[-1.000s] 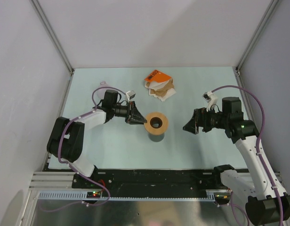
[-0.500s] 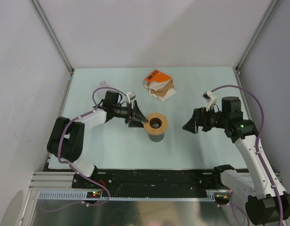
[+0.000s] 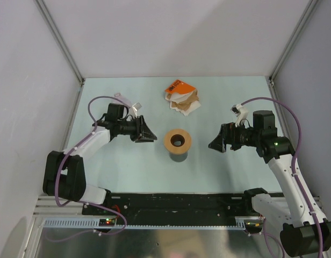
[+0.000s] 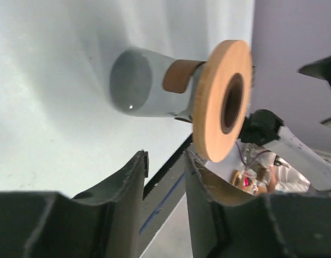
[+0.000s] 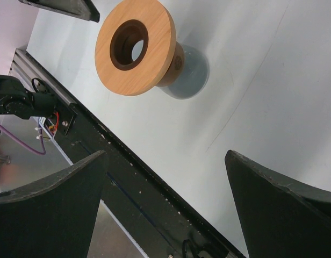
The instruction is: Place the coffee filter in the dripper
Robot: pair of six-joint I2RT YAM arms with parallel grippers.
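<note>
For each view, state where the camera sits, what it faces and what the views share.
Top external: above, behind the bases, looking down on the table; left gripper and right gripper show.
Left wrist: faces the wooden ring side-on; own fingers below.
Right wrist: looks down on that ring; own fingers wide apart.
Shared: the ring.

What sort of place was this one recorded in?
Probably a lab robot test cell: a pale table boxed in by plain white panels on metal posts, with coffee props like the tan ring on a grey cup.
</note>
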